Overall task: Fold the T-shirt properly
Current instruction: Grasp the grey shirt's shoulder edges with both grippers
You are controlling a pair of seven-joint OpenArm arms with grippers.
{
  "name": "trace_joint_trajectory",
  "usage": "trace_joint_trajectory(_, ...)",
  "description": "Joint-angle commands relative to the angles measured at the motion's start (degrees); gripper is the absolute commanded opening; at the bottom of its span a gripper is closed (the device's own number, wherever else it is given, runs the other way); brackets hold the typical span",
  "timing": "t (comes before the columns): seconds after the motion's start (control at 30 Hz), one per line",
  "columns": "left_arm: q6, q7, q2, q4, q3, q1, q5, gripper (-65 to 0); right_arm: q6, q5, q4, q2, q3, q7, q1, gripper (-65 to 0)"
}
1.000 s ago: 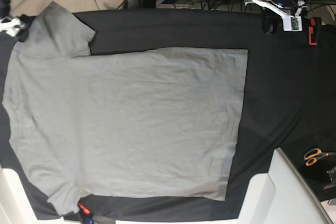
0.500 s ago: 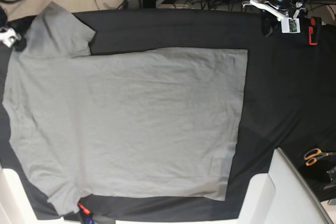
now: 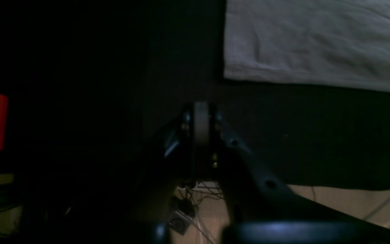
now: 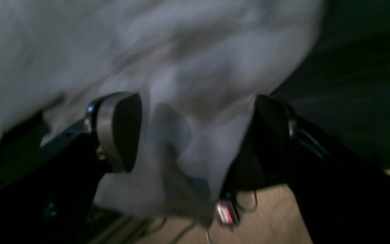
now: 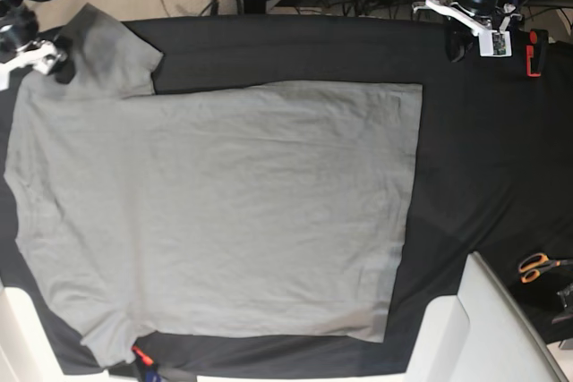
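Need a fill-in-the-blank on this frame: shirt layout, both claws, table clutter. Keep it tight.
1. The T-shirt lies spread flat on a ____ table cloth.
2. The left claw is ____, over bare cloth beside the shirt's hem corner.
3. The right claw is ____, with grey fabric between its pads.
4. Orange-handled ____ lie by the base view's right edge.

Missing words: black; shut; open; scissors

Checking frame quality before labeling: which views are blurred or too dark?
Left wrist: badly underexposed, only the T-shirt corner and shut left gripper readable. Right wrist: motion-blurred, open right gripper over smeared fabric. Base: sharp, evenly lit, arm shadow on the sleeve.
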Motion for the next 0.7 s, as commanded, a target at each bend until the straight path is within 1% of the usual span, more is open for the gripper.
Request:
trace_joint_trajectory(0.0, 0.08, -1.06, -0.50, 0.67, -0.21, 0.40, -0.45, -64.5, 0.19, -1.39, 0.75, -0.53, -0.28, -3.75, -0.88, -17.7)
trace_joint_trajectory(0.07, 0.08, -1.06, -0.50, 0.67, -0.21, -0.13, -0.45, -64.5, 0.19, -1.39, 1.98, -1.67, -0.28, -4.89, -0.97, -17.7)
trace_joint_trajectory(0.13, 0.08, -1.06, -0.50, -0.12, -0.21, -0.57, -0.45, -64.5, 0.19, -1.39, 2.42, -2.11, -0.28, -5.42, -0.97, -18.3)
trace_joint_trajectory(0.17, 0.08, -1.06, -0.50, -0.65, -0.21, -0.65, -0.45, -64.5, 0.19, -1.39, 2.24, -2.37, -0.28, -5.51, -0.97, -20.7)
trace_joint_trajectory(0.23, 0.08, -1.06, -0.50, -1.44, -0.21, -0.74, -0.45, -64.5, 0.19, -1.39, 2.24, -2.64, -0.28, -5.42, -0.97, -31.1)
trace_joint_trajectory(0.33, 0.08, -1.06, -0.41, -1.88, -0.21, -0.83, -0.80, -64.2, 0.19, -1.56, 2.24, -2.55, -0.28, -5.42, -0.71, -50.6)
trace_joint_trajectory(0.37, 0.08, -1.06, -0.41, -2.14, -0.12, -1.09, -1.95, -63.2, 0.19, -1.56, 2.24, -2.55, -0.28, -5.42, -0.71, -57.3)
trace_joint_trajectory(0.4, -0.01, -1.06, -0.41, -2.41, -0.12, -1.53, -4.14, -59.6, 0.19, -1.56, 2.24, -2.55, -0.28, -5.51, -0.71, -63.5)
trace_joint_trajectory(0.43, -0.01, -1.06, -0.50, -3.28, -0.12, -1.88, -6.87, -54.5, 0.19, -1.56, 2.24, -2.55, -0.28, -5.51, -0.71, -65.0)
trace_joint_trajectory(0.5, -0.01, -1.06, -1.03, -4.87, -0.12, -2.41, -12.41, -40.8, 0.19, -1.65, 2.24, -2.55, -0.28, -5.51, -0.71, -62.7)
trace_joint_trajectory(0.53, -0.01, -1.06, -1.12, -5.66, -0.12, -3.11, -14.61, -33.7, 0.19, -1.65, 2.24, -2.55, -0.36, -5.51, -0.71, -64.1)
trace_joint_trajectory(0.57, -0.01, -1.06, -1.29, -6.45, -0.12, -3.64, -15.92, -29.1, 0.19, -1.65, 2.24, -2.55, -0.36, -5.51, -0.71, -64.4)
trace_joint_trajectory(0.6, -0.01, -1.06, -1.38, -7.42, 0.06, -4.08, -16.45, -26.0, 0.19, -1.65, 2.24, -2.55, -0.36, -5.51, -0.71, -64.5)
trace_joint_trajectory(0.67, -0.01, -1.06, -1.38, -9.26, 2.43, -6.02, -16.45, -25.3, 0.19, -1.65, 2.24, -2.46, -0.36, -5.51, -0.79, -64.5)
